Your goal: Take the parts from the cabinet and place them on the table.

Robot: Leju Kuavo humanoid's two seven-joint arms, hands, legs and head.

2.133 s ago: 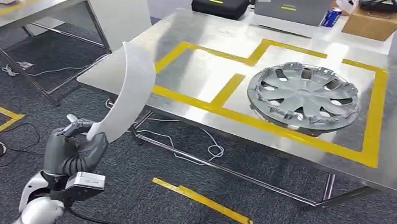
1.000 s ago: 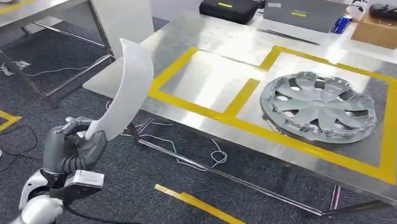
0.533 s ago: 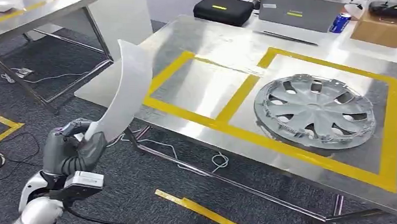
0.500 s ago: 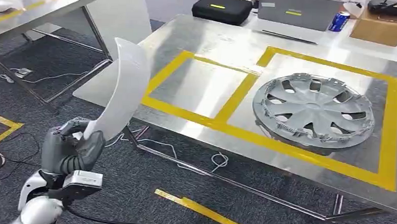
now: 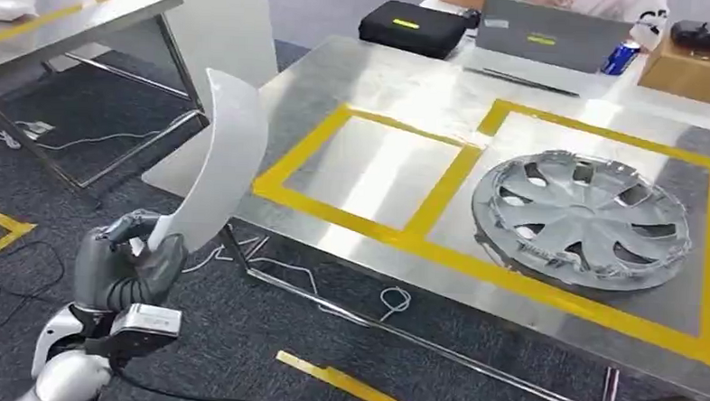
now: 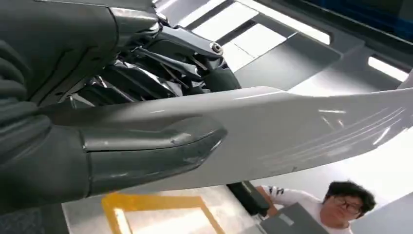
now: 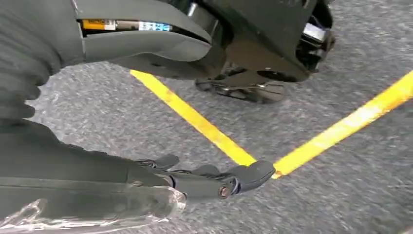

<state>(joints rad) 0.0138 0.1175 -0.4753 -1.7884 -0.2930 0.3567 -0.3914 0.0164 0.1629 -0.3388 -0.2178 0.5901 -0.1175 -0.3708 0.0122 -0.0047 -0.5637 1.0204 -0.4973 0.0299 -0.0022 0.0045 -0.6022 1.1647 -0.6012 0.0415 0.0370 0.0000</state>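
My left hand grips the lower end of a long, curved, pale grey panel, which stands upright in front of the steel table's near left corner. In the left wrist view the thumb presses on the panel. A silver hubcap lies in the right yellow-taped box on the table; the left taped box is bare metal. My right hand hangs over grey carpet, thumb and fingers apart with nothing between them.
At the table's far edge sit a black case, a laptop, a blue can and a cardboard box. A person sits behind them. A second steel table stands far left. Cables and yellow floor tape lie below.
The whole view has shifted, so the table and hubcap sit a little lower and further right in the picture. My left hand keeps the same hold on the panel.
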